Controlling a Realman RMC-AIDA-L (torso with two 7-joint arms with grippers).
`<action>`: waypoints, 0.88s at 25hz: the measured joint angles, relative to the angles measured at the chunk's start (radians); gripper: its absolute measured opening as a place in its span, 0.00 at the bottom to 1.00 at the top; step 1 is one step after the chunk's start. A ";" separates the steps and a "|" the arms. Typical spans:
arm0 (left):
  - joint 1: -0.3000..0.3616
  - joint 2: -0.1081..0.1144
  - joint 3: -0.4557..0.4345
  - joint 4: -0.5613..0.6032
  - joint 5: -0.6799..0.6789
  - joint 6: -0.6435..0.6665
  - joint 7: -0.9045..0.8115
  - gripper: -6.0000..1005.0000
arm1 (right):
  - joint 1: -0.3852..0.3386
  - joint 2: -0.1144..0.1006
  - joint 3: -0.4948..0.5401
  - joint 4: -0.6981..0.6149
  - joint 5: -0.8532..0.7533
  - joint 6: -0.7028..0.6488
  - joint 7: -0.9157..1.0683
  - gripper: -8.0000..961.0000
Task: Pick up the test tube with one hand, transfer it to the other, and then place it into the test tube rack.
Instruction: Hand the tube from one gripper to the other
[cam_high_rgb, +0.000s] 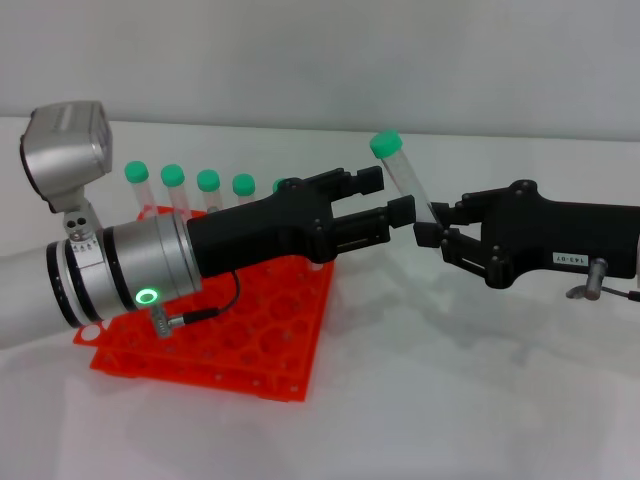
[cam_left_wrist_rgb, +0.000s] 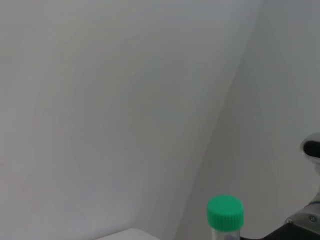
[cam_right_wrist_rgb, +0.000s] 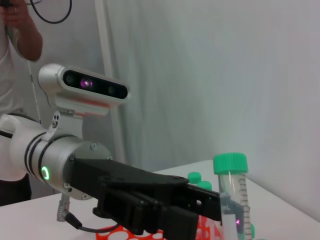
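The test tube (cam_high_rgb: 408, 185), clear with a green cap, stands tilted in the air right of the rack. My right gripper (cam_high_rgb: 438, 228), the black boxy one with a white label, is shut on its lower end. My left gripper (cam_high_rgb: 395, 193), on the silver cylinder with the green-lit ring, is open, and its fingertips are just short of the tube's upper part below the cap. The orange-red test tube rack (cam_high_rgb: 250, 345) lies on the table under the left arm. The tube also shows in the left wrist view (cam_left_wrist_rgb: 225, 212) and the right wrist view (cam_right_wrist_rgb: 231, 187), there beside the left gripper's fingers (cam_right_wrist_rgb: 165, 212).
Several green-capped tubes (cam_high_rgb: 208, 182) stand along the rack's far row, partly behind the left arm. The left wrist's silver camera box (cam_high_rgb: 65, 150) sticks up above the arm. A person (cam_right_wrist_rgb: 17, 45) stands behind in the right wrist view.
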 joint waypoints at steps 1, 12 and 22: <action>0.000 0.000 0.000 0.000 0.000 0.000 0.000 0.84 | 0.000 0.000 -0.001 0.001 0.000 -0.002 -0.002 0.21; 0.002 0.002 -0.006 0.000 0.000 0.001 -0.002 0.48 | 0.002 0.000 -0.040 0.000 -0.002 -0.005 -0.036 0.21; 0.003 0.002 -0.002 -0.002 0.008 -0.007 0.000 0.47 | 0.003 0.000 -0.041 0.006 -0.005 -0.022 -0.040 0.21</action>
